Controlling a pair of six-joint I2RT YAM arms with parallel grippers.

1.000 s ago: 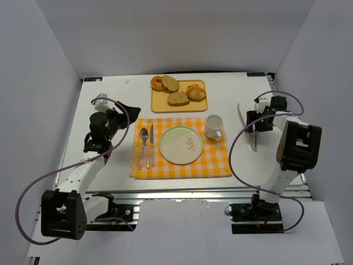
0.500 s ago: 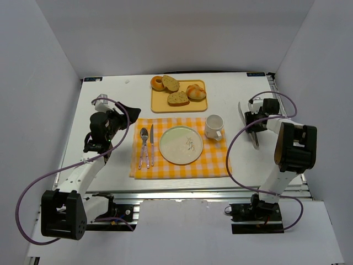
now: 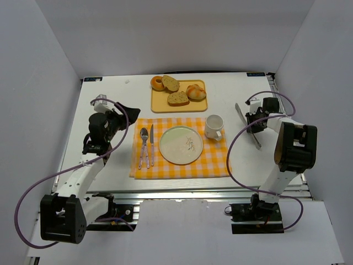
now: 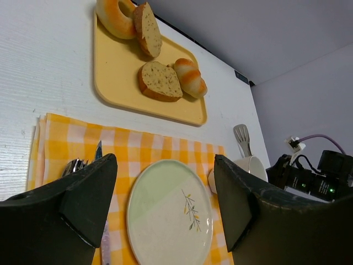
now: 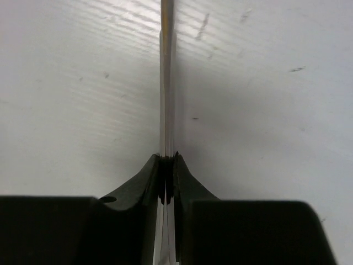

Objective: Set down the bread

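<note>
The right gripper (image 5: 167, 157) is pinching its black fingers tight on a thin metal utensil (image 5: 167, 66) that is showing only edge-on and running off the top of its wrist view, so its shape is staying unclear there. The left gripper (image 4: 164, 165) is hanging with its fingers spread wide and holding nothing. The white table (image 3: 242, 88) is sitting inside plain pale walls (image 3: 165, 38) and carrying a checked orange cloth placemat (image 3: 215, 165) under a glossy round plate (image 3: 181, 144), while the bread (image 3: 178, 99), flat, speckled and dark-crusted, is lying on the smooth yellow tray (image 3: 160, 105) at the far side.
</note>
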